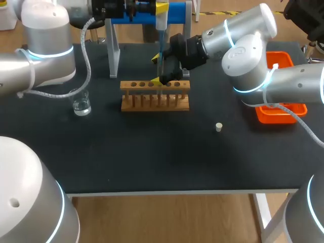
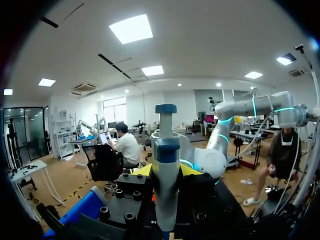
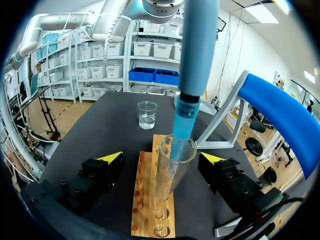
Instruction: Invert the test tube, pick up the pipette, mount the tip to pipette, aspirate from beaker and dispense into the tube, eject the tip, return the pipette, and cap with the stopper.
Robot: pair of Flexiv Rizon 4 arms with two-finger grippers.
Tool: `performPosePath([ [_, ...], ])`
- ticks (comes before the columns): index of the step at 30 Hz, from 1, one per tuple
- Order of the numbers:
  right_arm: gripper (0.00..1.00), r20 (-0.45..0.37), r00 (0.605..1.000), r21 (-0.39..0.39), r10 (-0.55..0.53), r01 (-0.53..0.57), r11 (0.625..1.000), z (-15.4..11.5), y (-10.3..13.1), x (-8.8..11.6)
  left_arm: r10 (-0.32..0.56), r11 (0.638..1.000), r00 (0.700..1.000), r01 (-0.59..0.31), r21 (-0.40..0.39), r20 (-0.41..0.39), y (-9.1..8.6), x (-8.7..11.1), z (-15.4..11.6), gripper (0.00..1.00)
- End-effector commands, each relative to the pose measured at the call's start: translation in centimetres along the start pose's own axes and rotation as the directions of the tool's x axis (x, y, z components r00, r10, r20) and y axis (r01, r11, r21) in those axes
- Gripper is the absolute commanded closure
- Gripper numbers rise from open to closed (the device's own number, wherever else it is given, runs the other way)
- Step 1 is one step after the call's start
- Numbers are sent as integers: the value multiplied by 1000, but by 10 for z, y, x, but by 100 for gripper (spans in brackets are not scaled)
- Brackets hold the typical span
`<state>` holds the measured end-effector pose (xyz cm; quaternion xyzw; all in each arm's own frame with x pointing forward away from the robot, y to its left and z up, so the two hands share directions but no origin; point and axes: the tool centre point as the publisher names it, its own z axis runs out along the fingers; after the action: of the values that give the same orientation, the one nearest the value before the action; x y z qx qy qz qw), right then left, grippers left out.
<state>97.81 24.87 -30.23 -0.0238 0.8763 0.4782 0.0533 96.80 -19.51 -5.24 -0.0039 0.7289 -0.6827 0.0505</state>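
Head view takes in the black bench [image 1: 152,152], with a blue stand [image 1: 177,12] at its far edge and the wooden test-tube rack [image 1: 155,96] just in front of that stand. An orange tray [image 1: 276,115] sits at the bench's right edge. The left hand [image 1: 161,9] is high above the rack and grips the pipette [image 2: 166,165] upright. In the left wrist view its yellow tips seem to press the pipette body from both sides, though they are half hidden behind it. The pipette's blue tip [image 3: 186,120] reaches down into the mouth of the test tube [image 3: 170,170], which stands in a hole of the rack. The right hand [image 3: 162,158] straddles the rack with its fingers [image 3: 107,159] spread wide; the tube stands between them and touches neither. The beaker [image 1: 81,104], holding clear liquid, stands well to the left of the rack. The stopper [image 1: 218,127] lies alone on the bench, nearer the front and right of the rack.
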Motion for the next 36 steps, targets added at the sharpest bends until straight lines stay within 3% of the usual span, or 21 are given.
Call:
performPosePath([
  [1,0,0,1000,1,0,0,1000,-2,0,1,1,1000,1000,-1,-3,-4,1,-2,0,100],
  [36,0,0,1000,1,0,0,1000,-2,0,1,40,999,999,-40,-16,3,10,0,1,100],
])
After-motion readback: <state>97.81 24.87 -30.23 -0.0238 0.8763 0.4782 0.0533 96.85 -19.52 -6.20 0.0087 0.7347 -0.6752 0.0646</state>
